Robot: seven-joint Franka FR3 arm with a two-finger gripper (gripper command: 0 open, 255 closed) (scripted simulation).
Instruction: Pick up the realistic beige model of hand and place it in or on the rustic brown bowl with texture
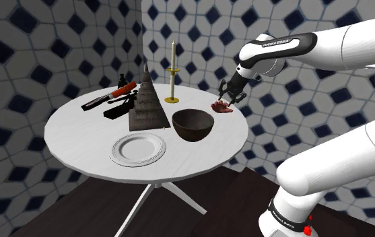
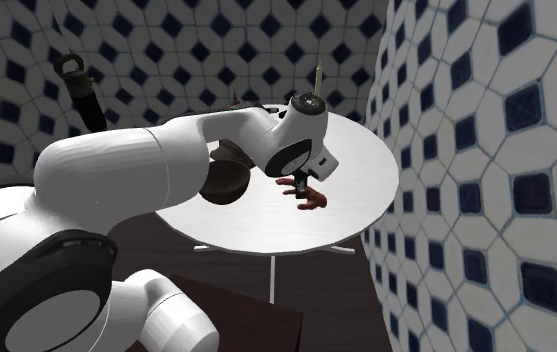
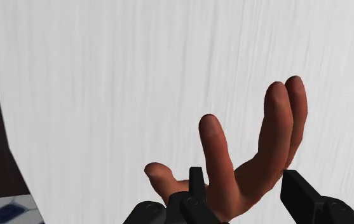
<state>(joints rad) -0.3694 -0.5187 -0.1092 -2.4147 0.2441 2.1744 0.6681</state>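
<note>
A reddish flesh-toned hand model [image 3: 248, 168] lies on the white round table [image 1: 85, 145], near the edge at the shoulder view's right. My gripper [image 3: 244, 183] comes down over its palm. One black finger [image 3: 196, 181] sits in the crook beside the thumb and the other stands off the palm's outer side, so the fingers are open around the hand model [image 1: 221, 106]. The dark brown bowl [image 1: 193, 124] stands a short way from the gripper [image 1: 229, 98], toward the table's middle. In the second exterior view the hand model [image 2: 312, 199] shows under the gripper [image 2: 301, 184], with the bowl [image 2: 223, 186] partly behind the arm.
A white plate [image 1: 137, 148] lies in front of the bowl. A dark ridged pyramid [image 1: 145, 102] stands beside the bowl, a candle in a gold holder [image 1: 172, 73] behind it, and red and black tools [image 1: 110, 99] at the far left. Tiled walls close in behind the table.
</note>
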